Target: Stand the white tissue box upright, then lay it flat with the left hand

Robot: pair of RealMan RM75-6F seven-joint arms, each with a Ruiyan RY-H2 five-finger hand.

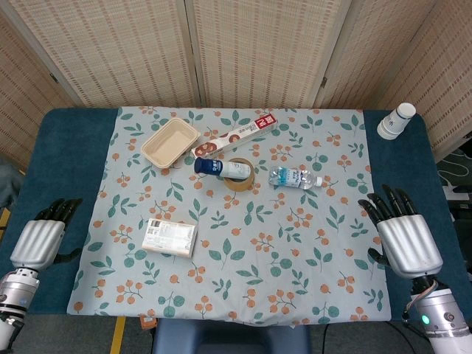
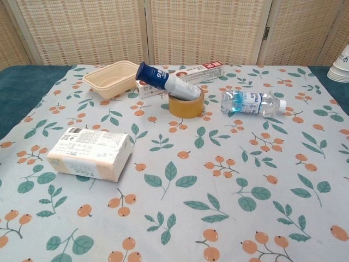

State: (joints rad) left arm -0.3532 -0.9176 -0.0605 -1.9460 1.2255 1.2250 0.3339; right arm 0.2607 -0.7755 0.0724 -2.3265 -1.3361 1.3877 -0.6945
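Head view: your left hand (image 1: 38, 242) lower left, fingers spread, holding nothing
Tissue box (image 1: 171, 237): flat, reachable beside it
Right hand (image 1: 405, 240): open, idle

Head view: looked steeply down from above on the whole table (image 1: 81, 133), screens along the top edge. Chest view: set lower and nearer, faced forward across the floral cloth (image 2: 229, 180). Shared: cloth centre.
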